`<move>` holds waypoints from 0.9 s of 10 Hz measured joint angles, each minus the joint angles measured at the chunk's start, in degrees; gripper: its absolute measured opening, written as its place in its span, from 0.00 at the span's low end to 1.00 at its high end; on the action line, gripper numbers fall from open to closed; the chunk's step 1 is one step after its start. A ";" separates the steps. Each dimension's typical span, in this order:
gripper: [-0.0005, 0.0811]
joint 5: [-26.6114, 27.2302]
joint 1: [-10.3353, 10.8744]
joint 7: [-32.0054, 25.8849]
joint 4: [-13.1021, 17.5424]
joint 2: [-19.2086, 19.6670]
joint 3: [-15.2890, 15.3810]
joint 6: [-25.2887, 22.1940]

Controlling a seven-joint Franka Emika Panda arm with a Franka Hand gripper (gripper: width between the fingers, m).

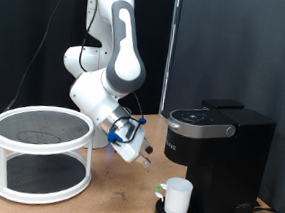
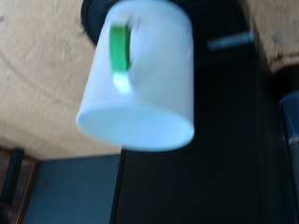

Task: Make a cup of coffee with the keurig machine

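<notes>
Exterior view shows you the cup on the keurig machine drip tray, the gripper just beside it, holding nothing; its fingers are spread wide. Swing closer and you risk knocking the cup off the tray.

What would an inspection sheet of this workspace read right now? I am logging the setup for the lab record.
Surface: wooden table, bare patches showing.
Job's things: white cup upright on the drip tray of the black keurig machine, lid down; green on the cup's handle.
Clutter: white two-tier round rack at the exterior view's left.
Grippers: pincer beside the machine, above the cup, holding nothing.
Cables: a dark cable hangs behind the arm.
Surroundings: dark curtain backdrop.
</notes>
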 joint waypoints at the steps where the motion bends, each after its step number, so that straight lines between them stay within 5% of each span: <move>1: 0.91 -0.01 -0.19 0.69 -0.60 -2.23 -0.28 -1.34; 9: 0.91 1.23 -0.90 8.95 -1.55 -17.88 -4.09 -12.00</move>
